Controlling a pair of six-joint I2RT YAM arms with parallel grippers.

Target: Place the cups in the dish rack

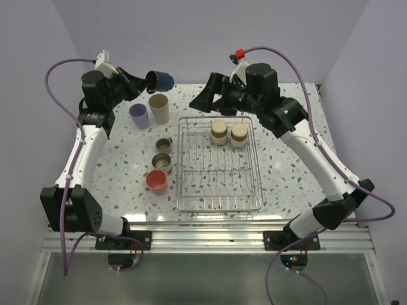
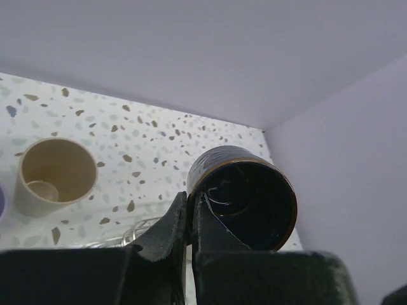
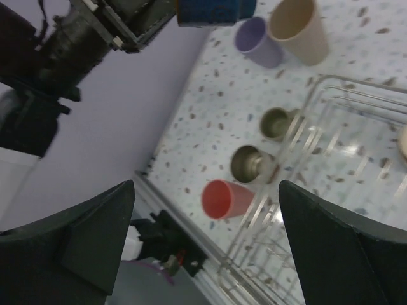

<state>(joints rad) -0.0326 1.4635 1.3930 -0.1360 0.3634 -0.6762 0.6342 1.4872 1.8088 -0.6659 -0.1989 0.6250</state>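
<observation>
1. Pinch grip by left end effector (image 2: 191, 213) on one rim wall of dark blue mug (image 2: 245, 203): fingers pressed together on that wall alone. Mug on its side in the air over the far-left tabletop (image 1: 127, 159), not yet above the dish rack (image 1: 180, 166).
2. Risk of slip or rotation: thin single-wall hold on a glossy rim. Likely to pivot in the pinch during the carry and fall towards the beige tumbler (image 1: 159, 108) or lavender tumbler (image 1: 138, 115) just below the probable route.
3. Risk at release: two tan cups (image 1: 219, 133) standing at the far end of the dish rack, so a possible knock if lowered there. Open wire grid available nearer the arm bases.
4. Risk of arm clash: right end effector (image 1: 202, 105) spread wide and empty, poised at the far-left corner of the dish rack, close to the mug's likely line of travel.
5. Left to load, just beside the left wall of the dish rack: two steel cups (image 1: 165, 144) and coral-pink cup (image 1: 156, 182). Liable to tipping under a low sweep.
</observation>
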